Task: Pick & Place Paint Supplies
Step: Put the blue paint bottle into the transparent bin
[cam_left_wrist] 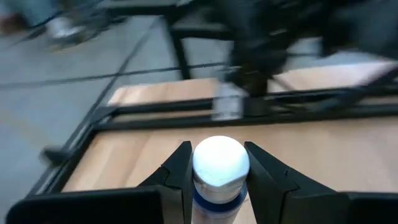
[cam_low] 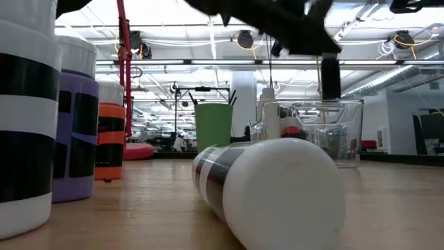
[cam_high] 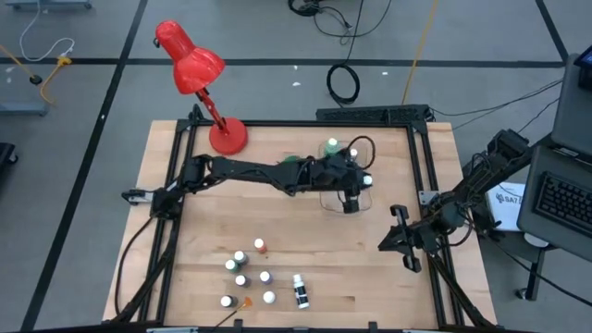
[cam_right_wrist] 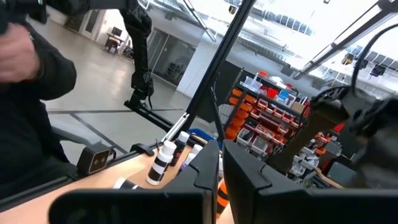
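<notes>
My left gripper [cam_high: 359, 190] reaches across the table and hangs over the clear bin [cam_high: 344, 196], shut on a tiny white-capped paint bottle [cam_left_wrist: 220, 163] with a blue band. Several more tiny bottles [cam_high: 242, 277] stand near the table's near edge. A taller banded bottle [cam_high: 300, 290] lies on its side among them and looms large in the low view [cam_low: 270, 184]. Two white-capped bottles [cam_high: 331, 146] stand inside the bin. The arm mostly hides the green cup [cam_low: 213, 121] from above. My right gripper [cam_high: 393, 233] waits near the right edge, shut and empty. My left gripper pinches the tiny bottle between its two fingers [cam_left_wrist: 180, 171], one on each side just under the white cap [cam_left_wrist: 220, 155]. The cap end pokes out past the fingertips. The bottle is lifted clear, above the clear bin.
A red desk lamp [cam_high: 199, 69] stands on its base [cam_high: 228, 137] at the far left corner. The black frame rail [cam_high: 421, 162] runs round the table. Bare wood lies between the bin and the bottle group. A person's dark sleeve [cam_right_wrist: 31, 81] shows beyond the table.
</notes>
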Controlling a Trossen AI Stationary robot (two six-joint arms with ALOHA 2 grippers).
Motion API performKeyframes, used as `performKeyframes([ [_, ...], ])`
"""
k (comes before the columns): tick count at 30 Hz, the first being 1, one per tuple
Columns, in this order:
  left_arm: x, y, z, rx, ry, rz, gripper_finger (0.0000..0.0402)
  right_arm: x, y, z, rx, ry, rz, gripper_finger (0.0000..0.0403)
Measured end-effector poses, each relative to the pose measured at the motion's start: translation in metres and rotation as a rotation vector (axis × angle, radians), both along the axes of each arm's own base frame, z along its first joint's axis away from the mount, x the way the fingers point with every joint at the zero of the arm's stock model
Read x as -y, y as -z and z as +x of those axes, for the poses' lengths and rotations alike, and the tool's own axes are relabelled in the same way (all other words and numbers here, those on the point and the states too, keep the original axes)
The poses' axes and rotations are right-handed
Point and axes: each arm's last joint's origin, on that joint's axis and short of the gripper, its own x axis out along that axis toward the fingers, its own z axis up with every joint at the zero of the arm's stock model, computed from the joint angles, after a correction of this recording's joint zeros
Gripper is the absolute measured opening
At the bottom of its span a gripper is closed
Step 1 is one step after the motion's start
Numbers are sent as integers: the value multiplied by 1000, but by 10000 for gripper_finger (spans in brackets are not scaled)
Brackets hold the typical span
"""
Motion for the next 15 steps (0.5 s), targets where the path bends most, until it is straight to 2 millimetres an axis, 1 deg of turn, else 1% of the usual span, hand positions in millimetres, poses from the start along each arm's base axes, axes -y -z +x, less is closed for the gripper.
performKeyframes([
  [3,-6,27,-1,21,-157,-4,99,0,0,0,0,-2,8,16],
  [4,-7,30,-2,23,-203,-4,99,0,0,0,0,-3,9,16],
  [7,-9,29,-4,63,-294,-28,99,0,0,0,1,-2,9,16],
  [9,-9,30,-5,57,-314,-32,99,0,-1,0,5,-1,6,16],
  [12,-9,36,-5,23,-290,-22,99,0,-1,0,5,-1,4,16],
  [15,-13,33,-4,48,-242,-41,99,0,-1,0,5,-1,5,16],
])
